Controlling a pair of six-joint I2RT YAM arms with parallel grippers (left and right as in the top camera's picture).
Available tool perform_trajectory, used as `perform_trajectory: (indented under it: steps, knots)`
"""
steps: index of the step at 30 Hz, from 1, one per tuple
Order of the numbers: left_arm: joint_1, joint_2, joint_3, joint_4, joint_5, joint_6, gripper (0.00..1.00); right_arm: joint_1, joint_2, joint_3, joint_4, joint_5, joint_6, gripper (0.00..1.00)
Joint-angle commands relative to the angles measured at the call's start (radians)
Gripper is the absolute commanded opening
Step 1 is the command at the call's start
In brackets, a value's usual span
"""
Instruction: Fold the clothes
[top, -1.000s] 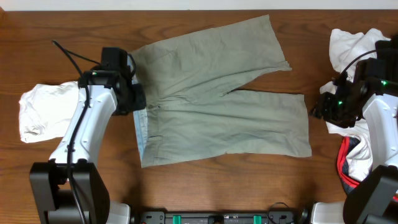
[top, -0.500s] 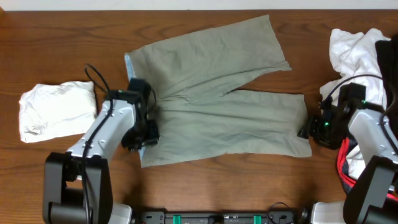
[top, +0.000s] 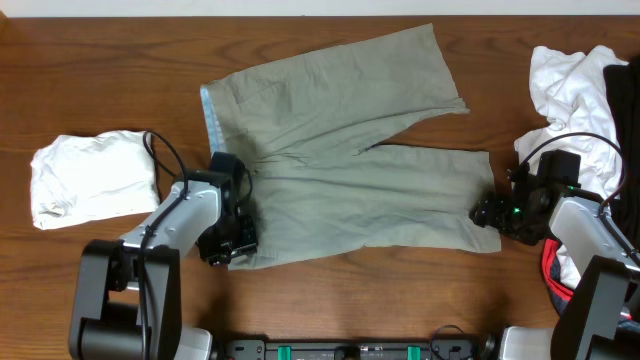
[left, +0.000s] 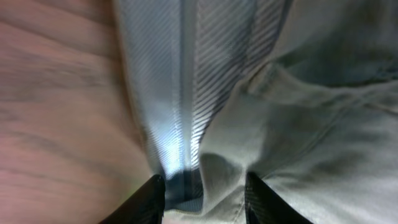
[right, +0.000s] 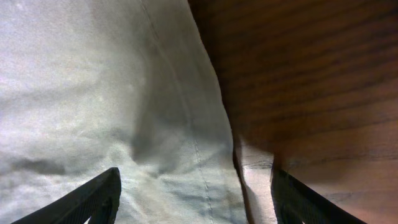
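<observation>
The wooden tabletop (top: 90, 60) carries all items. We take the khaki shorts (top: 340, 130) as the reference: they lie spread flat at the middle of the tabletop, waistband toward the left arm, the two legs diverging toward the right arm. A strip of pale blue lining (top: 210, 115) shows along the waistband edge. Beyond the leg hems of the shorts lies an unfolded heap: a white garment (top: 560, 75), a black garment (top: 622, 95) and a red-trimmed garment (top: 552, 265). Beyond the waistband of the shorts, well apart from it, lies a folded white bundle (top: 90, 175). The left pincer (top: 228, 245) sits low at the near corner of the waistband; in the left wrist view its fingers straddle the lining edge, with cloth filling the gap, and we cannot tell whether they clamp it. The right pincer (top: 487, 212) is at the hem of the nearer leg of the shorts; in the right wrist view its fingers stand spread wide over the hem, holding nothing.
</observation>
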Motion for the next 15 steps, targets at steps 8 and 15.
perform_trajectory:
  steps: [8,15]
  knots:
    - [-0.001,0.010,-0.110,0.076,0.121,-0.018,0.38,-0.002,0.040,-0.047,0.020,-0.063,-0.007,0.75]
    - [0.002,0.010,-0.106,0.077,0.121,-0.018,0.05,-0.001,0.040,-0.047,0.027,-0.063,-0.007,0.59]
